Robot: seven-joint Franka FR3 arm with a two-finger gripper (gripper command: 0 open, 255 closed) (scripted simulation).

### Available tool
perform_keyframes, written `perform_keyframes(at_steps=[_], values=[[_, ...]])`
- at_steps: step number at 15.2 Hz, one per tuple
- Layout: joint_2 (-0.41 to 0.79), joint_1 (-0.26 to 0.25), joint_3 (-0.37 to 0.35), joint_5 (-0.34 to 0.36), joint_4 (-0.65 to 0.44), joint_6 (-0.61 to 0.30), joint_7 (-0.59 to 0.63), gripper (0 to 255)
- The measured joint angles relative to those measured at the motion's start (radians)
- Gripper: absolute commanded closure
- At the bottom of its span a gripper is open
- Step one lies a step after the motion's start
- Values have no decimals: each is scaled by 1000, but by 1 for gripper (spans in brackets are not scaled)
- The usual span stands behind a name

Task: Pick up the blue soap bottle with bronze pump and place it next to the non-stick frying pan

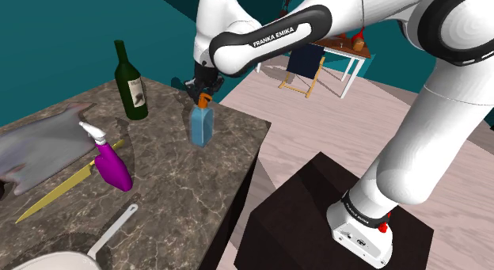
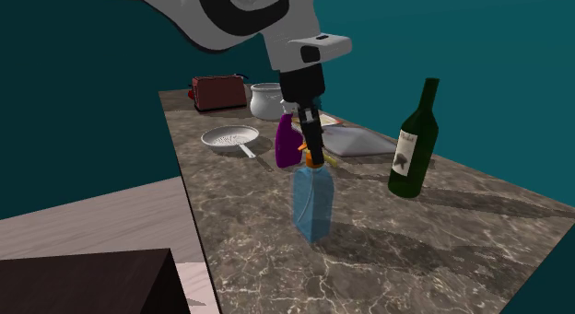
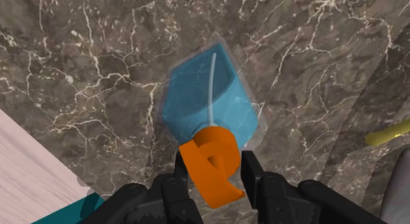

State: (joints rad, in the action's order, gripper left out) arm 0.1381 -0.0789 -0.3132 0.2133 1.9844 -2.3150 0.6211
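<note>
The gripper (image 3: 217,161) is clamped on the orange pump (image 3: 210,180), one finger pressed to each side. Under it the blue soap bottle (image 1: 200,127) stands upright on the marble counter (image 1: 186,193), near its edge. The frying pan (image 2: 229,137) sits well off toward the shoulder view's lower left, with a purple spray bottle (image 1: 113,167) in between. I'd say a straight lift comes first, then a carry past it.

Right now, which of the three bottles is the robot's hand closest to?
The blue bottle with the orange pump: the gripper is at that pump. The green wine bottle and purple spray bottle stand well away.
</note>
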Motion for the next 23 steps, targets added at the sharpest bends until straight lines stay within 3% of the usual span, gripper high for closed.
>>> perform_keyframes(at_steps=[23], values=[[-73,2,-9,-60,-214,279,-62,255]])
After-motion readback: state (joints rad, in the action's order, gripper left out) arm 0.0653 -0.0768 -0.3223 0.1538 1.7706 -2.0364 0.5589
